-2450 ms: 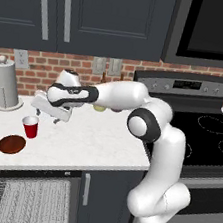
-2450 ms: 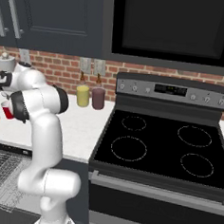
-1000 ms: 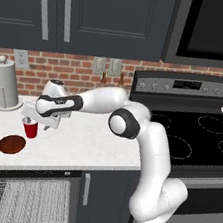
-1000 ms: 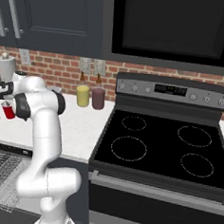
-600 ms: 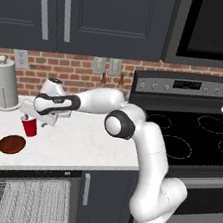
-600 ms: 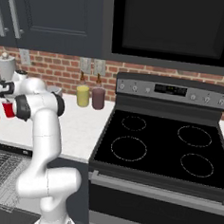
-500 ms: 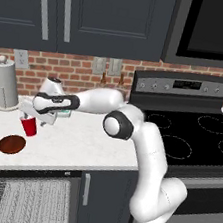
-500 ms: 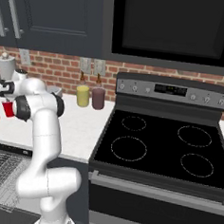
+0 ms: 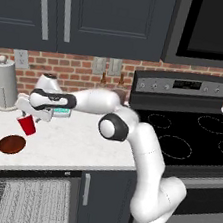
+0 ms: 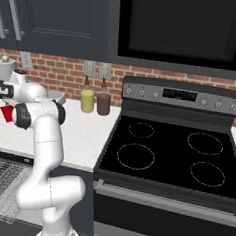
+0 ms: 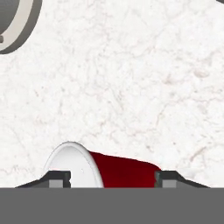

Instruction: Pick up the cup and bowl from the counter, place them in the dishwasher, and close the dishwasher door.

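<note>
so the cup [image 9: 27, 124] is the red one with the white inside, and it's tipped over at an angle, sitting right under the gripper [image 9: 28, 113] over the counter [image 9: 73, 143]. in the hand view the cup [image 11: 105, 168] lies sideways between the two finger tips, white mouth toward the left tip [image 11: 58, 178], red body running to the right one. the tips sit either side of it, but i honestly can't tell if they're pressing on it or just bracketing it. can't tell if it's off the marble either.

the bowl [image 9: 11, 144] is just beside the cup, a bit nearer the counter's front edge, flat and on its own. from the right base view the cup [image 10: 6, 113] peeks out red behind the arm's elbow.

below the counter the dishwasher [image 9: 19, 201] is open with its grey wire rack showing. paper towel roll [image 9: 4, 83] stands back by the brick wall, well apart from the cup. yellow tumbler [image 10: 87, 101] and maroon tumbler [image 10: 103, 103] sit side by side next to the stove [image 10: 172, 154].
</note>
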Available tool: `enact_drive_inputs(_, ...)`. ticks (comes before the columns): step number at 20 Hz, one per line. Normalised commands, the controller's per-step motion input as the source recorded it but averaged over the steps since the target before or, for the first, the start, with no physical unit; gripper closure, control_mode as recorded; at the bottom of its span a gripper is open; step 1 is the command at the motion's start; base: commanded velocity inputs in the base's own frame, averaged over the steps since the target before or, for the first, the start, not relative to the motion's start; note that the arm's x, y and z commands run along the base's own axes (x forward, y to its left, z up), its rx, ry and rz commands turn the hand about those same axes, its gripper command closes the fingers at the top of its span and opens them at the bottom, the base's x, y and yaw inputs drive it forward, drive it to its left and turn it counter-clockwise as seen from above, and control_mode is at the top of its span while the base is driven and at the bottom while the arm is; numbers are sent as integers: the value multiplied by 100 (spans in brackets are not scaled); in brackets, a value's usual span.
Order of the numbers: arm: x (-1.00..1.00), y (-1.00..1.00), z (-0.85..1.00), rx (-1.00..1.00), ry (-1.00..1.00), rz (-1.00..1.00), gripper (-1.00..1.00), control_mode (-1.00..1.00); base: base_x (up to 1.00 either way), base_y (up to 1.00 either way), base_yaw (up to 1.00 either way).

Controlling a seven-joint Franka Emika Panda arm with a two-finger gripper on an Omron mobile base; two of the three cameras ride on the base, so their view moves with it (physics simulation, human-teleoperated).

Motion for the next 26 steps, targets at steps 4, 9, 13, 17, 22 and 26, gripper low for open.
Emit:
enact_drive_inputs(4, -3, 9, -10, 0, 0, -1, 100, -100, 0, 0, 0)
enact_drive_inputs(9, -14, 0, -10, 0, 0, -4, 100, -100, 0, 0, 0)
enact_drive_inputs(13, -56, -20, -2, 0, 1, -5, 100, -100, 0, 0, 0)
enact_drive_inputs(17, -100, -38, 8, 0, -6, 0, 100, -100, 0, 0, 0)
enact_drive_inputs(22, -100, -35, 23, -3, -17, 0, 100, -100, 0, 0, 0)
enact_drive_inputs(26, -100, -40, 22, -1, -28, 0, 100, -100, 0, 0, 0)
